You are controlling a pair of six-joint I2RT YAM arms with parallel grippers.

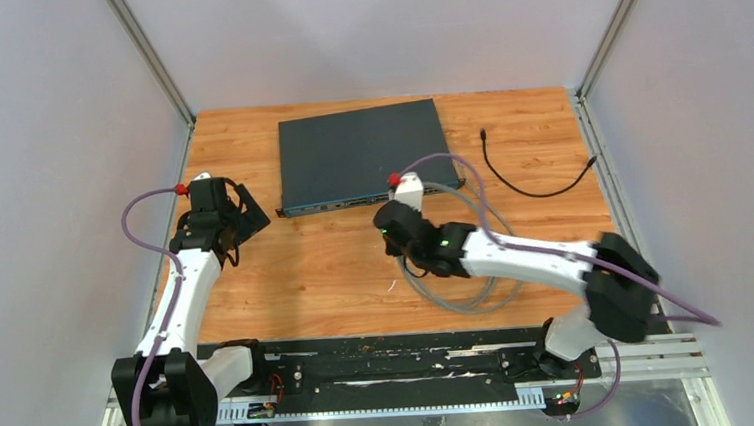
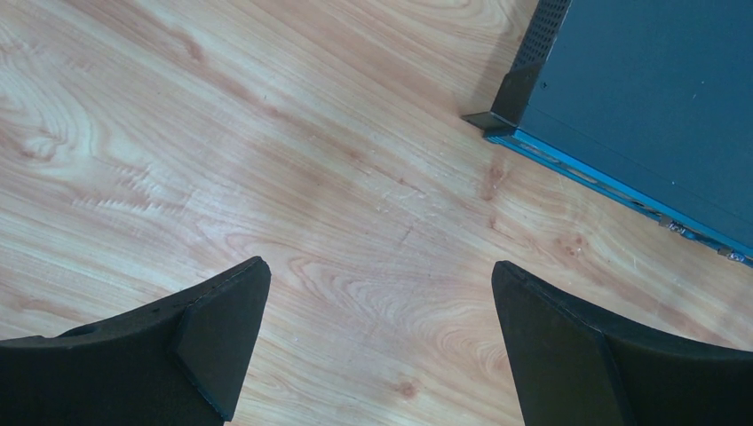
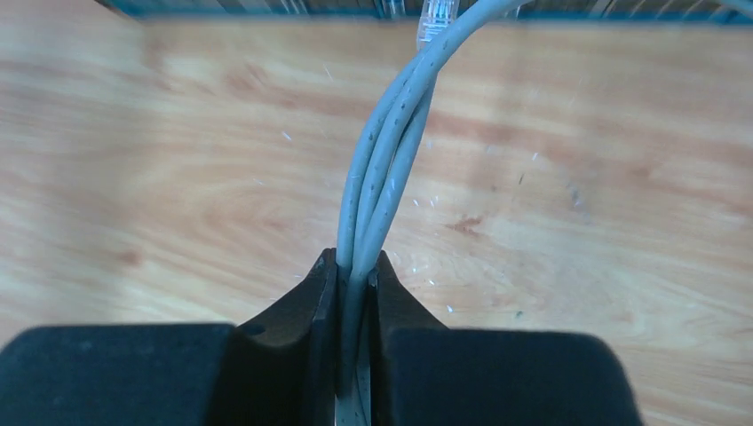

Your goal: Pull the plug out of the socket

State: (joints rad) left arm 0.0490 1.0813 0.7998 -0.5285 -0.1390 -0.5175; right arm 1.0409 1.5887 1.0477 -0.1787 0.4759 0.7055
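Observation:
A clear plug (image 3: 435,16) on a grey cable (image 3: 382,160) is loose near the front face of the dark switch box (image 1: 364,154) at the top edge of the right wrist view. The socket itself is cut off there. My right gripper (image 3: 353,266) is shut on two or three strands of that cable, a short way back from the plug. From above, the right gripper (image 1: 398,216) sits just in front of the box, and the cable (image 1: 459,302) loops on the table under the right arm. My left gripper (image 2: 377,266) hangs open over bare wood near the box's left front corner (image 2: 497,120).
A thin black cable (image 1: 536,177) lies curved at the back right of the wooden table (image 1: 307,268). Grey walls and metal posts close in the left, right and back sides. The arm bases stand on a black rail (image 1: 384,368) at the near edge.

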